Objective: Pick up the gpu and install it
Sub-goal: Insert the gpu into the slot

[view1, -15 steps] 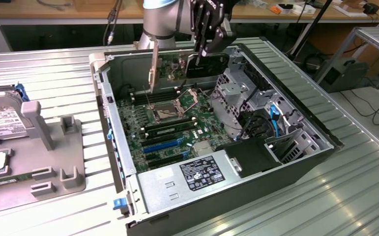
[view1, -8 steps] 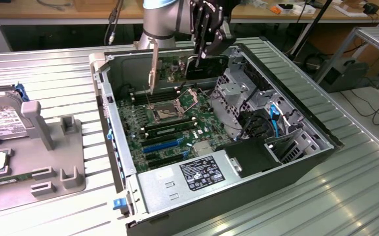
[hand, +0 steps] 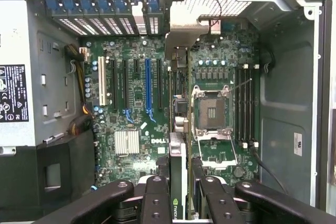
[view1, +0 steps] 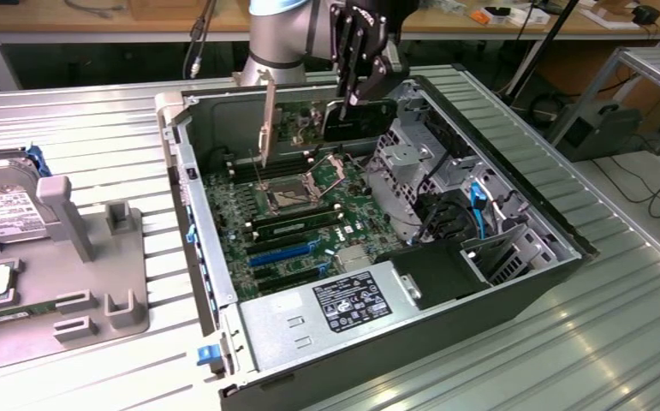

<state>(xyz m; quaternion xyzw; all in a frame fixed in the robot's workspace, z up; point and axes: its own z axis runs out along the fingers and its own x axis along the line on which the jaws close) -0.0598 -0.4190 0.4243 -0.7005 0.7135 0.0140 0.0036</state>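
Right of a grey tray [view1: 90, 257], an open computer case [view1: 501, 163] lies on the tabletop [view1: 79, 120]. Above its motherboard [hand: 131, 103] the jaws grip the gpu [hand: 177, 150] edge-down, unseated. Installing seems underway; the card's edge needs lining up with an expansion slot [hand: 147, 85].

The ribbed metal table [view1: 603, 342] bears a computer case [view1: 444, 342] (lid off) and a grey tray [view1: 90, 274].

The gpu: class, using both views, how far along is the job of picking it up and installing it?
Done: the gpu is picked up, clamped edge-on between the fingers of the gripper. In hand: it hangs inside the open computer case, above the motherboard. Left: it is not yet seated, and the blue slot and its neighbours stand empty.
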